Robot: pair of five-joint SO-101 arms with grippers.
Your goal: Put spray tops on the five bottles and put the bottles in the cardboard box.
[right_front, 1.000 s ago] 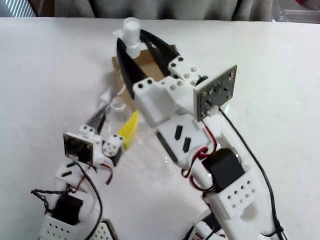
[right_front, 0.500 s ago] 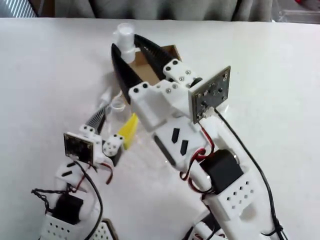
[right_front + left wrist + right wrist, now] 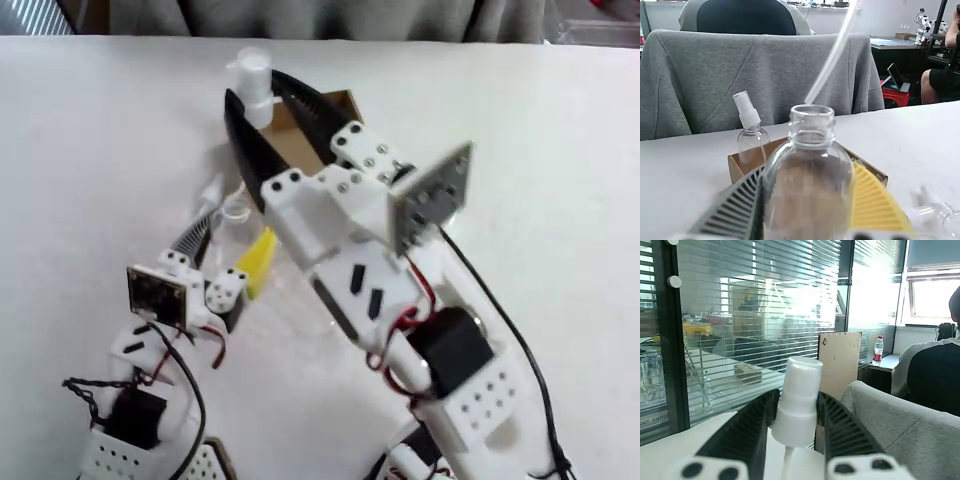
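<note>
High view: right pincer (image 3: pixel 252 88) clamps white spray top (image 3: pixel 250 70); left pincer (image 3: pixel 240 225) clasps glassy bottle (image 3: pixel 807 150).

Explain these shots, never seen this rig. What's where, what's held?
Two small robot arms sit side by side at a white table. The high view looks down over both; the other two come from cameras on each arm's wrist. The left tool is shut on an open clear bottle. The right tool holds a white spray top, its thin tube ending at that bottle's mouth. Behind is a cardboard box with one capped bottle, apparently inside it. A spare bottle lies on the table.
</note>
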